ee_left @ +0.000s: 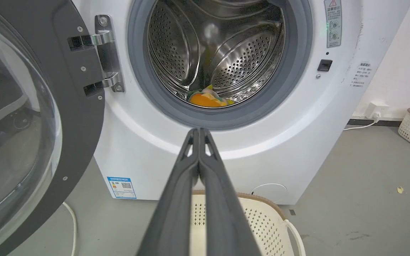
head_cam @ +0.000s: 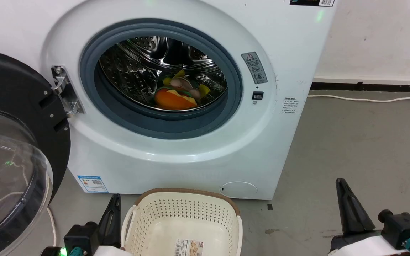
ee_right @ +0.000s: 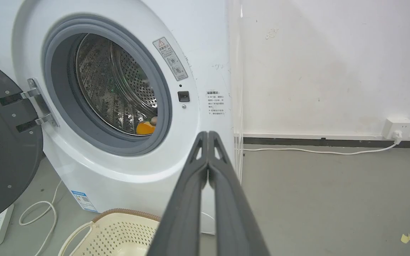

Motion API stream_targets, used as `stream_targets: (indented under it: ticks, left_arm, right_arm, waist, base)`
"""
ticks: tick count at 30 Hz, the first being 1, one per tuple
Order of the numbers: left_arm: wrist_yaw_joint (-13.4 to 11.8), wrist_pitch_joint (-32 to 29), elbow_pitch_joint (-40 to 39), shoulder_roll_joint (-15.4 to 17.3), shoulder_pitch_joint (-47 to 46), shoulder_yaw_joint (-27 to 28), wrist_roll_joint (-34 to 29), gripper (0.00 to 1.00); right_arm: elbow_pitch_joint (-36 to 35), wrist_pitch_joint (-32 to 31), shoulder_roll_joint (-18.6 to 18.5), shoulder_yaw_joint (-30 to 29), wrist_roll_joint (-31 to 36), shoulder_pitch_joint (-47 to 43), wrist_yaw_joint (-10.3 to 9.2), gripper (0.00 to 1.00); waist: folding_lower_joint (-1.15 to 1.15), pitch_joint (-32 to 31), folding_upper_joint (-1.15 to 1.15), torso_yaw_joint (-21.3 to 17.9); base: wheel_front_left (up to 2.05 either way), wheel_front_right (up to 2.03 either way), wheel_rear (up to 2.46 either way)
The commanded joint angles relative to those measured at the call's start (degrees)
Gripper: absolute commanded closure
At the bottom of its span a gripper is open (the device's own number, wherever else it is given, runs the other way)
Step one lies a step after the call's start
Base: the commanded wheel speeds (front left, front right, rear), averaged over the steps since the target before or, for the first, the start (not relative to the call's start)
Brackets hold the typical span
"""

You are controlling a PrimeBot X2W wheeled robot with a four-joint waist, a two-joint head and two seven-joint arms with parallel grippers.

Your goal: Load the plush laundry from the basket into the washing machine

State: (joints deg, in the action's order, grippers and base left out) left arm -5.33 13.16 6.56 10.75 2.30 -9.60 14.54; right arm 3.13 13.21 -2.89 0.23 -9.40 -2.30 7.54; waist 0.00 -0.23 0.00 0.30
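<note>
The plush laundry (head_cam: 176, 94) lies low in the shiny drum (head_cam: 133, 71) of the washing machine (head_cam: 155, 156), in the upper middle of the head view. The door (head_cam: 12, 89) hangs wide open at the left, so things can go in. The basket (head_cam: 187, 209) sits at the bottom middle, right under the hole, so the trip is short. It looks empty, but its near end is cut off, so I can't be sure. The left gripper (ee_left: 198, 135) and right gripper (ee_right: 208, 137) each have their fingers pressed together, holding nothing and touching nothing.
</note>
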Motion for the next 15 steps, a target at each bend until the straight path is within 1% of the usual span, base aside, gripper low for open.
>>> stream_targets:
  ticks: [1,15]
  left_arm:
    - [0.22,-0.26,-0.39,-0.35,-0.27,0.45,-0.57,1.0]
    - [0.87,-1.9,-1.18,-1.3,-0.53,1.61,-2.35,1.0]
  right_arm:
    - [-0.29,-0.27,0.0,-0.02,0.47,0.23,-0.01,1.0]
    - [-0.65,-1.91,0.0,-0.04,1.6,0.49,-0.01,1.0]
  waist:
    - [0.0,0.0,0.0,0.0]
    - [0.0,0.03,0.0,-0.04]
  base:
    - [0.0,0.0,0.0]
    - [0.0,0.0,0.0]
